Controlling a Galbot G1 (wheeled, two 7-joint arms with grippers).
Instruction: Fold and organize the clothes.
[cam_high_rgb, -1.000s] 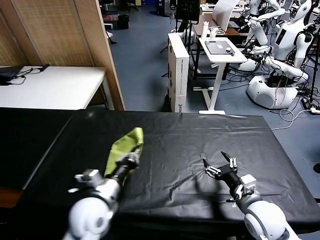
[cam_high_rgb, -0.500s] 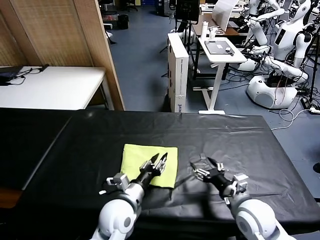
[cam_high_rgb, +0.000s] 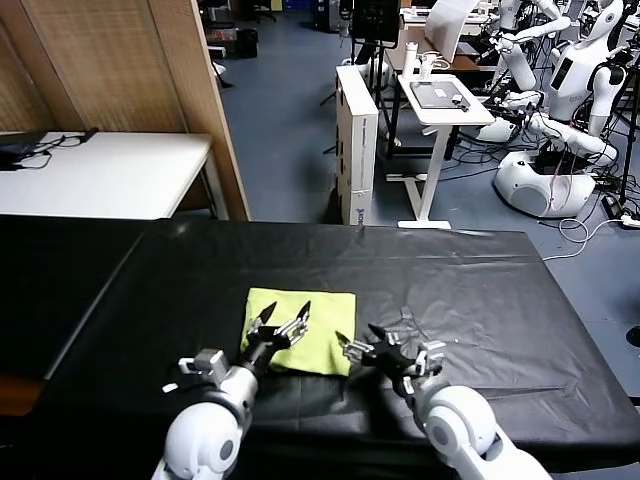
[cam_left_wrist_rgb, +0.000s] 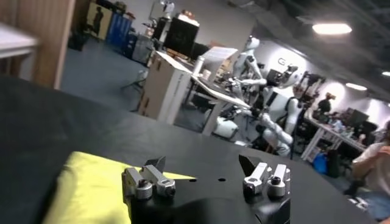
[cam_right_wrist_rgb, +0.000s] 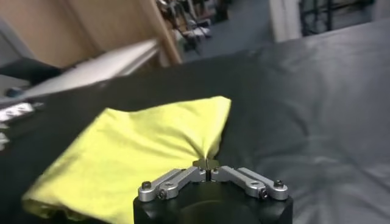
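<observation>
The lime T-shirt (cam_high_rgb: 302, 316) lies folded into a flat rectangle on the black tablecloth (cam_high_rgb: 470, 270), near the front middle. My left gripper (cam_high_rgb: 283, 321) hovers over the shirt's near left part, open and holding nothing. In the left wrist view its fingers (cam_left_wrist_rgb: 204, 167) stand wide apart, with the yellow cloth (cam_left_wrist_rgb: 91, 189) beneath. My right gripper (cam_high_rgb: 372, 345) is at the shirt's near right corner. In the right wrist view its fingertips (cam_right_wrist_rgb: 207, 163) meet on a puckered bit of the shirt's edge (cam_right_wrist_rgb: 140, 146).
A white table (cam_high_rgb: 100, 175) stands beyond the cloth at the left, beside a wooden partition (cam_high_rgb: 200, 90). A tall cardboard box (cam_high_rgb: 357, 140), a small white desk (cam_high_rgb: 440, 100) and parked robots (cam_high_rgb: 560, 110) stand beyond the far edge.
My left gripper has opened and let go of the shirt, which went from hanging bunched to lying flat. It drew back toward the left. My right gripper moved left to the shirt's edge.
</observation>
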